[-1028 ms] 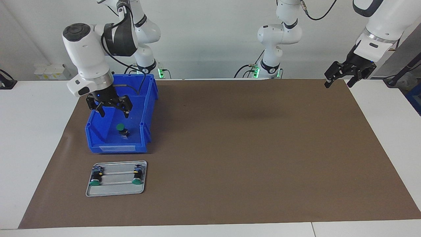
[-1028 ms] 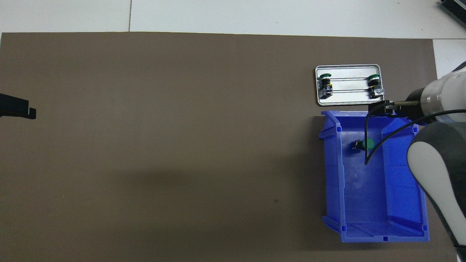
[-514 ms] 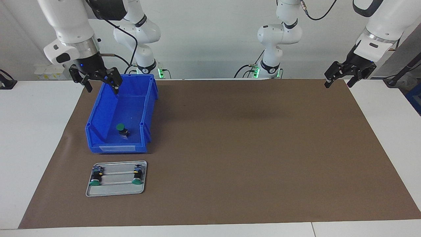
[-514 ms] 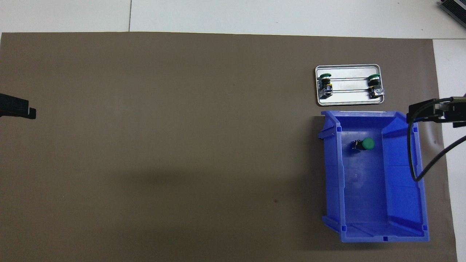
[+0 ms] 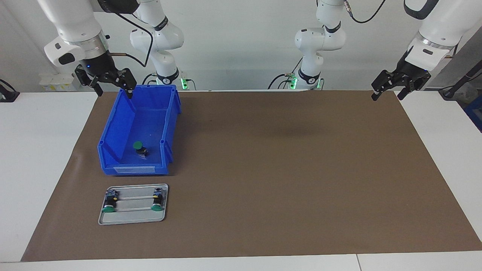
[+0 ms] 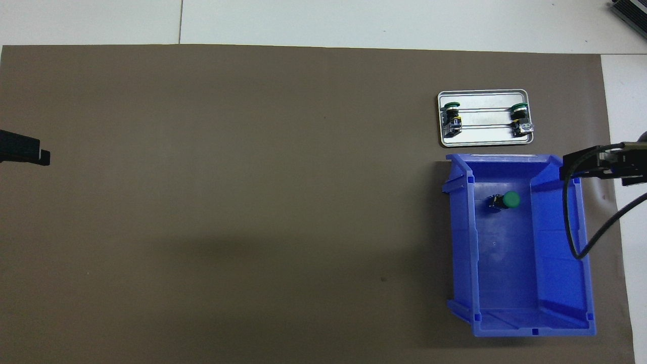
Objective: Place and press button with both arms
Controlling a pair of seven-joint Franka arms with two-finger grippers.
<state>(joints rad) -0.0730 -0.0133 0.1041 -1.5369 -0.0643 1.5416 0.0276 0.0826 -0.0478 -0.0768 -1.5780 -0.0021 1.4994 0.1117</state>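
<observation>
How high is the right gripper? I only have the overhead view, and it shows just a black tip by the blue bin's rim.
Observer: The right gripper hangs clear above the blue bin, by the rim of its end nearer the metal tray, touching nothing.
Operator: Is it carrying anything?
Observer: No. Its fingers are spread and empty, and the button lies on the bin's floor.
Operator: And the left gripper?
Observer: The left gripper waits in the air over the side of the mat at the left arm's end, fingers open.

The overhead frame edges cut off the left claw point(image 6: 28, 150) and right claw point(image 6: 601, 163).
</observation>
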